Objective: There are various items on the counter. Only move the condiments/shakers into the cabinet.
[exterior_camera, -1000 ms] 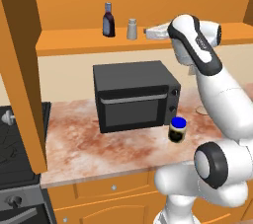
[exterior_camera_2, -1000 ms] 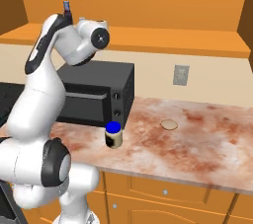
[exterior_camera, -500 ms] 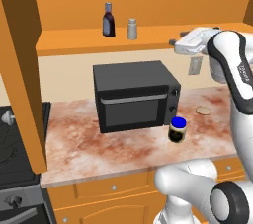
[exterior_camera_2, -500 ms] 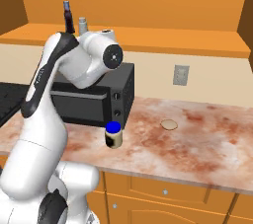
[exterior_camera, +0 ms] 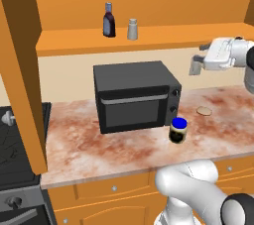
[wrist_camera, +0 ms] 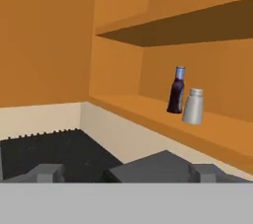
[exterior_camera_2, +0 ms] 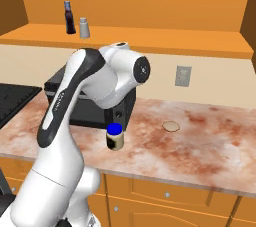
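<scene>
While bottle (exterior_camera: 109,20) and shaker (exterior_camera: 132,29) stand on the cabinet (exterior_camera: 149,40) shelf, I see gripper (exterior_camera: 199,56) spread apart, empty; jar (exterior_camera: 178,130) on counter (exterior_camera: 99,144).

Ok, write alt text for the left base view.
A dark purple bottle and a grey shaker stand side by side on the orange cabinet shelf above a black microwave. A blue-lidded jar and a flat tan disc remain on the marbled counter, while the open fingers hang at right.
</scene>
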Robot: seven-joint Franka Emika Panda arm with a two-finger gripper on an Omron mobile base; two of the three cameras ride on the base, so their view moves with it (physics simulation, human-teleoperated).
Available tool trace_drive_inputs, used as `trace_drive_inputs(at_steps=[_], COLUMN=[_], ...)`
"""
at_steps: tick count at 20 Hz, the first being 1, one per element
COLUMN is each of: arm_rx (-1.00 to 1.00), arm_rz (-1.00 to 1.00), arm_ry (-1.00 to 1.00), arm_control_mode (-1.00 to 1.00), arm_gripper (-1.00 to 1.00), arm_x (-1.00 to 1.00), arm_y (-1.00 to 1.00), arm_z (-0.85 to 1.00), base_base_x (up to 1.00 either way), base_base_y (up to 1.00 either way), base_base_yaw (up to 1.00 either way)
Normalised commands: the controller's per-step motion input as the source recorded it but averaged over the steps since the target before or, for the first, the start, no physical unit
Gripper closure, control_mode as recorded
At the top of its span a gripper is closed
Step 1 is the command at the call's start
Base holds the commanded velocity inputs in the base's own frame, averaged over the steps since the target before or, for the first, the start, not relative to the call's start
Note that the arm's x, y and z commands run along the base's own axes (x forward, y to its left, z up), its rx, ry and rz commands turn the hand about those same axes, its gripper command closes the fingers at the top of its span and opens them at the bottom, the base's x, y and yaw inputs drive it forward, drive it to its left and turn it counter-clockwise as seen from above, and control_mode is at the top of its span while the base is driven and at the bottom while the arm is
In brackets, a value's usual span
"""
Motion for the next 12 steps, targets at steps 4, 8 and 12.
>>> trace_drive_inputs(at_steps=[4,8,12], arm_rx=[0.0,0.0,0.0], arm_rz=[0.05,0.02,0.03], arm_ry=[0.02,0.0,0.0], arm_control_mode=[-1.0,-1.0,-1.0], arm_gripper=[-1.0,-1.0,-1.0], arm_x=[0.0,0.0,0.0], arm_y=[-0.09,-0.02,-0.03], arm_z=[-0.66,-0.75,-0.66], base_base_x=[0.0,0.0,0.0], base_base_y=[0.0,0.0,0.0], base_base_yaw=[0.0,0.0,0.0])
